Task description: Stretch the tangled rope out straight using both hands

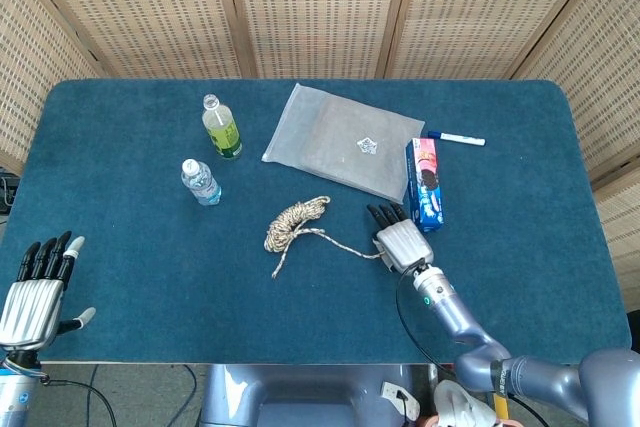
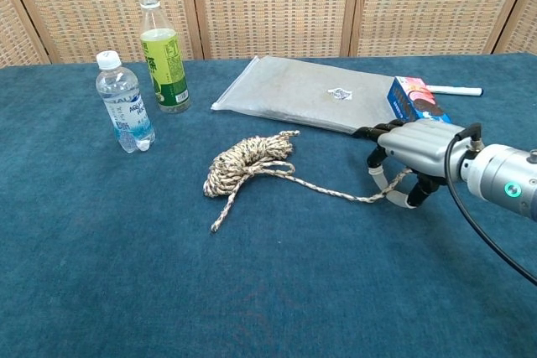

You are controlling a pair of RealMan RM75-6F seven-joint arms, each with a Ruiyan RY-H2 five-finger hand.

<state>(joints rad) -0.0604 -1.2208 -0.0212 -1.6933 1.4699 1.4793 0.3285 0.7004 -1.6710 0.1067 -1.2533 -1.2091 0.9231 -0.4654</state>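
Note:
The tangled rope lies as a beige coil in the middle of the blue table. One short tail points toward the near edge. A longer strand runs right to my right hand. That hand hovers palm down just above the cloth, and the strand's end rises off the table into its curled fingers, pinched there. My left hand is at the near left corner beside the table edge, fingers spread and holding nothing. The chest view does not show it.
A clear water bottle and a green-labelled bottle stand at the back left. A flat grey plastic bag lies behind the rope. A blue snack box sits right behind my right hand, with a marker beyond it.

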